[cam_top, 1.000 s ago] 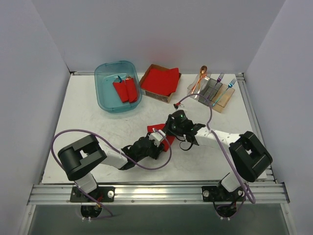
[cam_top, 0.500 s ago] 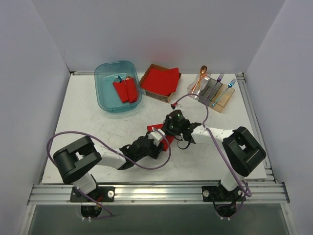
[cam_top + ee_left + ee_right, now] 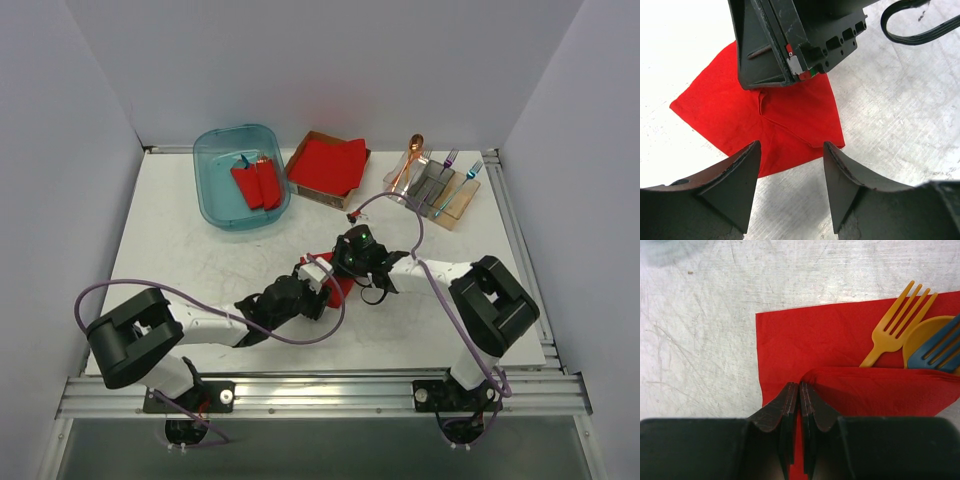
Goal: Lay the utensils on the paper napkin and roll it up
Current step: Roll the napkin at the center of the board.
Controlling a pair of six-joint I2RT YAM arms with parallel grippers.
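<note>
The paper napkin lies flat on the table at the middle of the top view. One flap is folded over the utensils at the right of the right wrist view. An orange fork, an orange spoon and a blue fork stick out from under the flap. The right gripper is clenched on the corner of the fold. The left gripper hangs released, with its jaws spread above the napkin's lower edge.
</note>
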